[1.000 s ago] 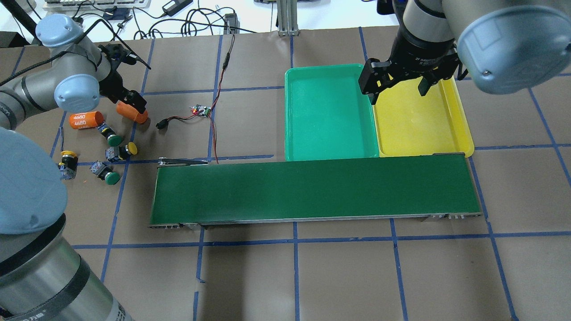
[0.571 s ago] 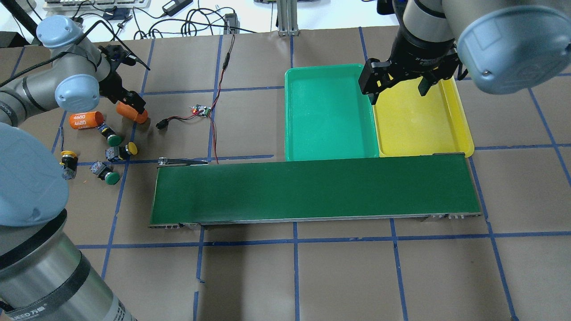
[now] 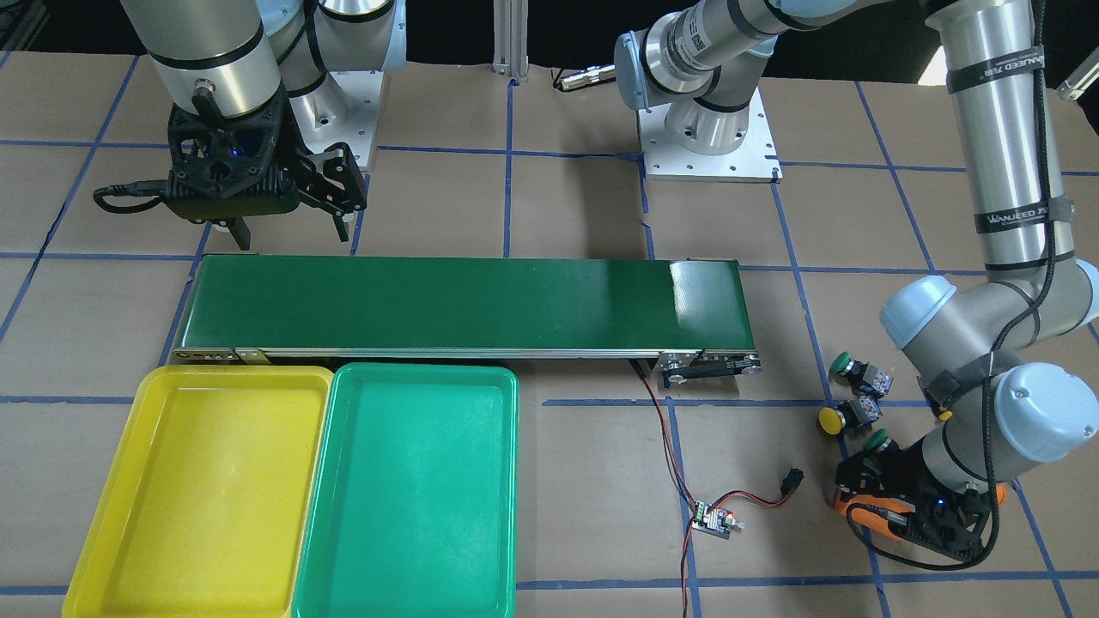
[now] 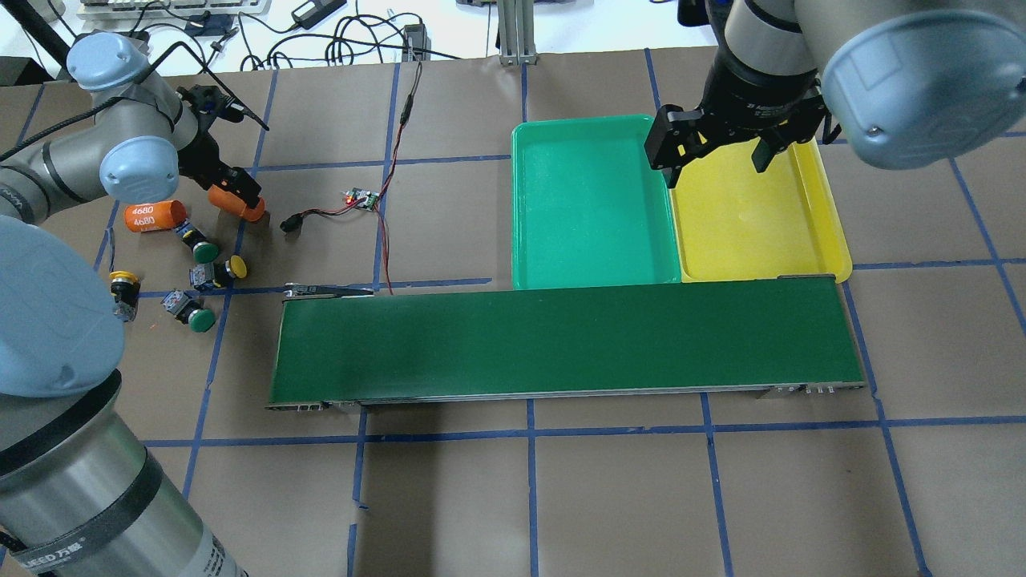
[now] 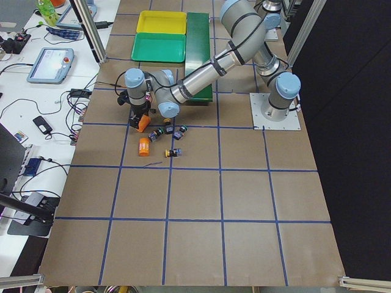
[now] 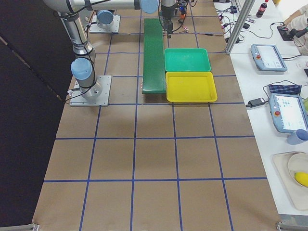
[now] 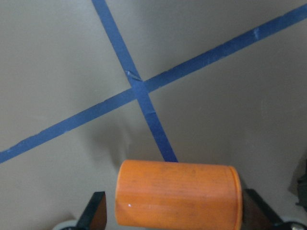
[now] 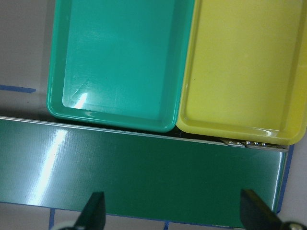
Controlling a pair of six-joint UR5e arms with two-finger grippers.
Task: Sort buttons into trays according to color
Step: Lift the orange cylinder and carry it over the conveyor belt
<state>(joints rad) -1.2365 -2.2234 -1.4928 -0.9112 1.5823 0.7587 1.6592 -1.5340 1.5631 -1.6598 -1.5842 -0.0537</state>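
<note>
Four buttons lie at the table's left: a green-capped button (image 4: 206, 251), a yellow-capped button (image 4: 237, 266), a second yellow one (image 4: 122, 280) and a second green one (image 4: 200, 320). My left gripper (image 4: 239, 195) is low at the table beyond them. It is open, its fingers either side of an orange cylinder (image 7: 177, 191). The green tray (image 4: 593, 200) and the yellow tray (image 4: 753, 216) sit side by side behind the belt; nothing is in them. My right gripper (image 4: 716, 167) hangs high there, open and holding nothing.
A long dark-green conveyor belt (image 4: 561, 344) runs across the middle in front of the trays. A second orange cylinder (image 4: 154, 215) lies beside the buttons. A small circuit board (image 4: 361, 198) with red and black wires lies between the buttons and the trays.
My left arm's wrist has shifted slightly at the orange cylinder. The right arm, buttons and trays have not moved.
</note>
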